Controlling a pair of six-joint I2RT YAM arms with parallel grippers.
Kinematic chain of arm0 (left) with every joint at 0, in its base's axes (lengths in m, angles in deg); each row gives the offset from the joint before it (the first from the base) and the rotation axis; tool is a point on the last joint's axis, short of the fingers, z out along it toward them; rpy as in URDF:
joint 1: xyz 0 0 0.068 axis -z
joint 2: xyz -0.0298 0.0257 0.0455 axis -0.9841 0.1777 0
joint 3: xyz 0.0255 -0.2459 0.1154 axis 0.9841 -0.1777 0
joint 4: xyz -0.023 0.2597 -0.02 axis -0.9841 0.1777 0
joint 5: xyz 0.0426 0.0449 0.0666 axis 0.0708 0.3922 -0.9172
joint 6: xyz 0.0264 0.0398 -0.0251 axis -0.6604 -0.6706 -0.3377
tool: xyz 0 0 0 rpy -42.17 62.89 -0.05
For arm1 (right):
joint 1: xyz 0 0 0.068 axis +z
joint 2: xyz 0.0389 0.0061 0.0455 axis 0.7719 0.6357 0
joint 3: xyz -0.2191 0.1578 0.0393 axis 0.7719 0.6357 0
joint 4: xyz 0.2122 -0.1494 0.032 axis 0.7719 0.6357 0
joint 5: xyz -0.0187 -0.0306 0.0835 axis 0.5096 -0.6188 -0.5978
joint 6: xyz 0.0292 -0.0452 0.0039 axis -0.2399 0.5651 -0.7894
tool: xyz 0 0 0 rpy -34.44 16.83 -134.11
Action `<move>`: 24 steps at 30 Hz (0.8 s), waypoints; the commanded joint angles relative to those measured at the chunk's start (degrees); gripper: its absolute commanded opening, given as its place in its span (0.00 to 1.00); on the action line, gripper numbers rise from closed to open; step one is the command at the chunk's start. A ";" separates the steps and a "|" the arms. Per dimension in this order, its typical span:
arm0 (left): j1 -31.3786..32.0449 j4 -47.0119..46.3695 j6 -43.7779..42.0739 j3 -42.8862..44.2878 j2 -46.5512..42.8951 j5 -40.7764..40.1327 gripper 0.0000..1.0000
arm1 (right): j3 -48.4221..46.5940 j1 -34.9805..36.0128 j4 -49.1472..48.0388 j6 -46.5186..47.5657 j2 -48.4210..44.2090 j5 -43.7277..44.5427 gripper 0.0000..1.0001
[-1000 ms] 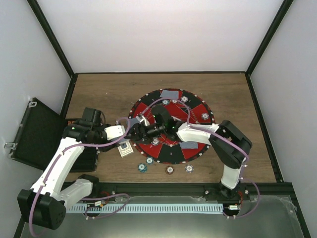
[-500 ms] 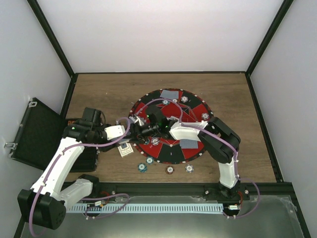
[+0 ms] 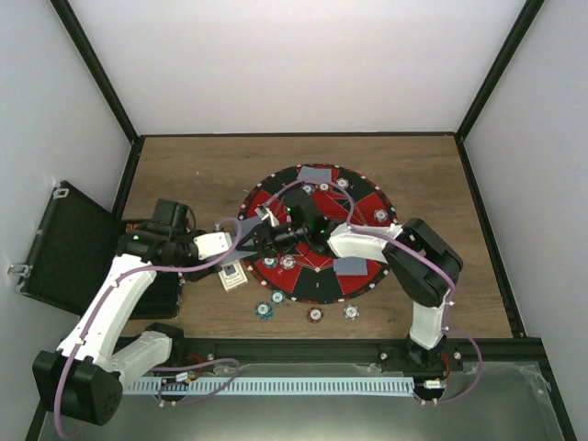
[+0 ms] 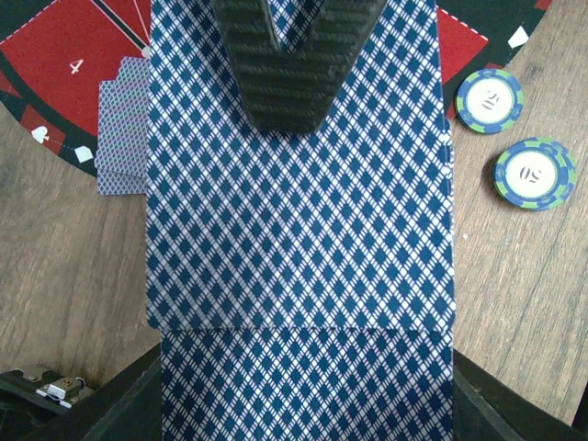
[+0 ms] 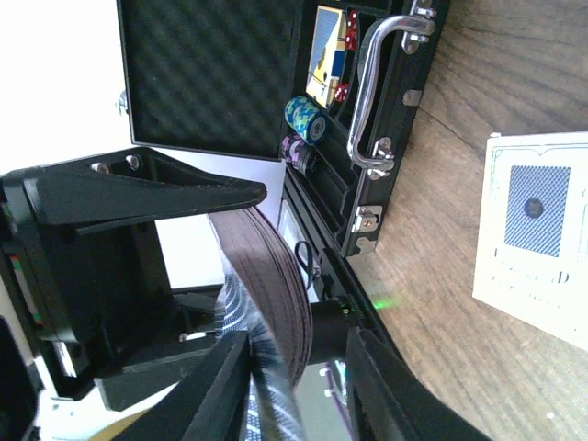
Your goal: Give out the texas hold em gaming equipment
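My left gripper (image 4: pixel 308 404) is shut on a deck of playing cards (image 4: pixel 299 230) with blue diamond backs. The deck is held over the left rim of the red and black round mat (image 3: pixel 317 287). The top card juts forward past the rest. My right gripper (image 5: pixel 299 395) faces the deck's far end, one ribbed finger (image 4: pixel 285 64) lying on the top card. Its jaws straddle the deck's edge (image 5: pixel 276 285), with a gap still showing on one side. Dealt cards (image 3: pixel 315 175) lie on the mat, and poker chips (image 4: pixel 490 99) sit on the wood nearby.
The black hinged case (image 3: pixel 69 248) lies open at the left, with chips and dice (image 5: pixel 308 115) in its tray. A white card box (image 5: pixel 537 234) lies on the wood by the mat. More chips (image 3: pixel 315 315) sit along the near edge. More cards (image 3: pixel 354 267) lie on the mat.
My right gripper's jaws have narrowed around the end of the deck. That arm shifted left, then back a little. The left arm has held still with the deck.
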State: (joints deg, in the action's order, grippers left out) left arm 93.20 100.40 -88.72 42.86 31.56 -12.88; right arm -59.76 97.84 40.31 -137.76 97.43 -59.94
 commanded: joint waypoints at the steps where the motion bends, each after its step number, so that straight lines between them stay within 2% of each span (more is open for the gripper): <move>1: -0.20 -0.87 -0.03 0.59 -0.74 1.20 0.25 | 0.00 -0.29 -0.89 -0.64 -2.80 -0.46 0.26; 5: -0.17 -0.87 -0.18 0.34 -0.95 0.95 0.25 | -0.51 -0.45 0.24 -0.17 -4.24 -0.20 0.14; 11: -0.24 -0.95 -0.42 0.23 -0.98 0.77 0.25 | 0.75 -1.92 3.05 1.46 -6.62 -0.03 0.03; 18: -0.18 -0.95 -0.45 0.17 -0.87 0.44 0.25 | 3.67 -6.29 6.20 3.89 -10.72 -0.93 0.01; 24: -0.22 -0.95 -0.59 0.25 -0.87 0.24 0.25 | 6.35 -15.37 10.37 7.94 -15.19 -2.92 0.01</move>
State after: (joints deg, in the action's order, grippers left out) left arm 93.20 100.38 -88.74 42.86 31.35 -13.14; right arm -54.26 88.33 46.52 -133.94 86.00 -60.92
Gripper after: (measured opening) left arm 0.614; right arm 0.008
